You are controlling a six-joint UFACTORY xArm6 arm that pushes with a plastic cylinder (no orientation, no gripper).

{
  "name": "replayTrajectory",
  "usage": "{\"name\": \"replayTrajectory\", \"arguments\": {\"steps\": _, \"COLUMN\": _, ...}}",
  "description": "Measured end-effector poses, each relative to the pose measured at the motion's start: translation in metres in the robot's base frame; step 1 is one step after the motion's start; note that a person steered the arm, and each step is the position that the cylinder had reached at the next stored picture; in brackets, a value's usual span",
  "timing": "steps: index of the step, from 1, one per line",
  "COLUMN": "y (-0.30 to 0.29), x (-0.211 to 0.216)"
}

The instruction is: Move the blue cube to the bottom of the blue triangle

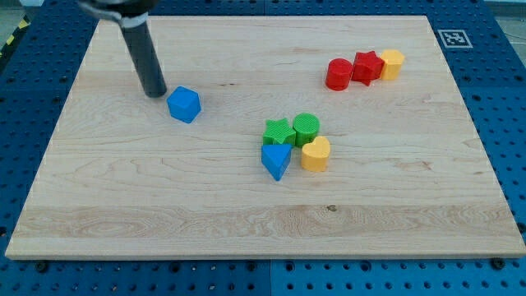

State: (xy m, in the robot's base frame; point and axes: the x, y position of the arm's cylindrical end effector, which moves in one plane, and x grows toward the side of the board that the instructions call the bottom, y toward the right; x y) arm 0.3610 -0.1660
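The blue cube (184, 104) lies on the wooden board at the upper left of the middle. My tip (154, 92) rests just to the cube's left and slightly above it, a small gap apart. The blue triangle (276, 159) lies near the board's centre, well to the right of and below the cube. It touches a green star (278, 131) above it and a yellow heart (316, 153) at its right.
A green cylinder (306, 127) sits beside the green star. At the upper right a red cylinder (338, 74), a red star (366, 67) and a yellow block (392, 62) form a row. The wooden board (123, 205) rests on a blue perforated table.
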Motion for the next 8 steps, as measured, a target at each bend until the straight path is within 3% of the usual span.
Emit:
{"name": "replayTrajectory", "arguments": {"steps": 1, "y": 0.031, "x": -0.014}}
{"name": "replayTrajectory", "arguments": {"steps": 2, "y": 0.046, "x": 0.004}}
{"name": "replayTrajectory", "arguments": {"steps": 5, "y": 0.051, "x": 0.046}}
{"name": "replayTrajectory", "arguments": {"steps": 8, "y": 0.047, "x": 0.05}}
